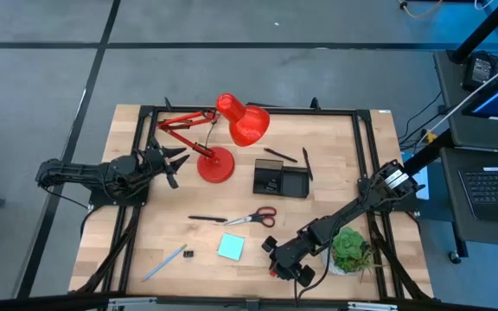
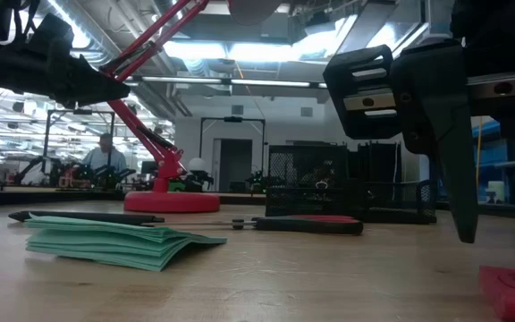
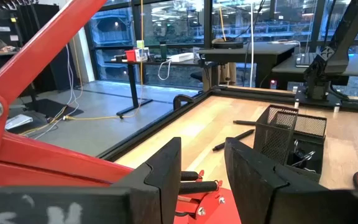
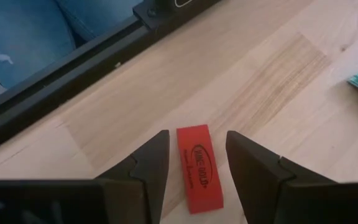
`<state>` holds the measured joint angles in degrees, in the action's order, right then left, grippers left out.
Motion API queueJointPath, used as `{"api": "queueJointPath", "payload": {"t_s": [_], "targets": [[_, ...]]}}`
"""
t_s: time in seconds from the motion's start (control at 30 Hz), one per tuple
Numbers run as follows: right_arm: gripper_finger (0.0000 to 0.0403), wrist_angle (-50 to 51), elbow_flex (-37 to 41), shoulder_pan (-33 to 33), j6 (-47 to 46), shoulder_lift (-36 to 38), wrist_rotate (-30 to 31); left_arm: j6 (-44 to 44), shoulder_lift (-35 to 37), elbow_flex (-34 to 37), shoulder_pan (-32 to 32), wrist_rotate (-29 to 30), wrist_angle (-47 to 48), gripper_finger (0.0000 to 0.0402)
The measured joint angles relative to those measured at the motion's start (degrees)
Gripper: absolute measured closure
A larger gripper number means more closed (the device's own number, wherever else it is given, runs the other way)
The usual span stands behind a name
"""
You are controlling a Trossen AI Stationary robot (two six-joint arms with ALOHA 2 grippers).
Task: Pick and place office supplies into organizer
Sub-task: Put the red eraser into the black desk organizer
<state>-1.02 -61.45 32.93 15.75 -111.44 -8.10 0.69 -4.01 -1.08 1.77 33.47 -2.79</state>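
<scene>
Jaws of the right gripper (image 4: 194,163) are standing apart, straddling the red eraser (image 4: 199,167) lying flat on the worktop (image 4: 272,81) near its front edge. Light, stiff and slightly grippy, it looks best pinched across its long sides. The left gripper (image 1: 173,161), also open, is waiting beside the lamp (image 1: 232,138).

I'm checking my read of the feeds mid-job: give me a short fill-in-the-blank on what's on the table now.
1. The right pincer hangs open over a flat ____ eraser.
2. The scissors lie ____ the organizer, on bare wood.
3. The left pincer waits beside the red ____.
4. The sticky-note pad is ____ in colour.

Missing words: red; outside; lamp; teal
</scene>
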Motion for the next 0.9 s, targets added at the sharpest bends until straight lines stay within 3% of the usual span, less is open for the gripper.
{"api": "queueJointPath", "payload": {"t_s": [0.9], "targets": [[0.0241,1.8,-0.2,-0.2,1.3,-2.2,0.6,-0.5,0.0,0.0,0.0,0.0,0.0,0.0284]]}}
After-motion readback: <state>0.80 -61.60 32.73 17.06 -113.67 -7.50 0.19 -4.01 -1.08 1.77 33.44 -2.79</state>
